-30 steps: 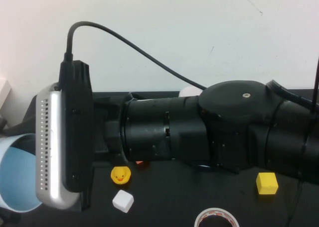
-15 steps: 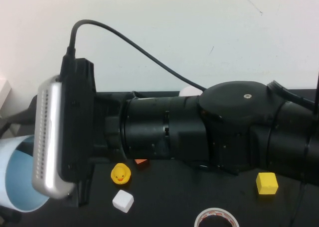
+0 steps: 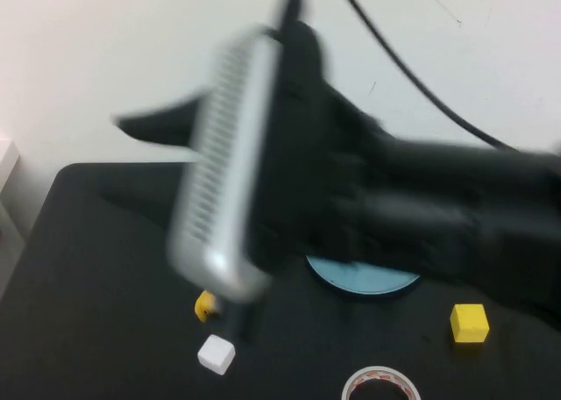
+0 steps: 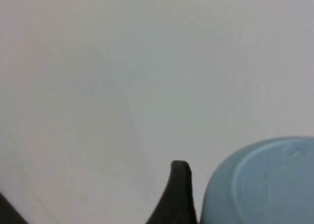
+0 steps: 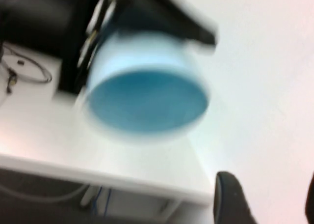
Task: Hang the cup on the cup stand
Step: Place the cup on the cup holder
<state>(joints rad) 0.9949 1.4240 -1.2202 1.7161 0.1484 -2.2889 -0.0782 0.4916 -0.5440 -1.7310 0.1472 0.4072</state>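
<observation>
The light blue cup [image 5: 147, 94] hangs on one black finger of my left gripper [image 5: 162, 17], which is wide open; its open mouth faces the right wrist camera. The left wrist view shows the cup's base [image 4: 265, 184] beside one black finger [image 4: 179, 189]. In the high view the cup and the left gripper are hidden. My right gripper [image 5: 270, 199] is open and empty, raised above the table's left half [image 3: 140, 159], motion-blurred. Of the cup stand only part of the round blue base [image 3: 364, 279] shows under the right arm; its pegs are hidden.
On the black table [image 3: 88, 312] sit a yellow duck [image 3: 206, 306], a white cube [image 3: 216, 354], a yellow cube [image 3: 469, 323] and a tape roll [image 3: 379, 387] at the front edge. A white wall stands behind.
My right arm has swung up and to the right, uncovering the stand's base. The cup, at the high view's left edge before, is no longer seen there.
</observation>
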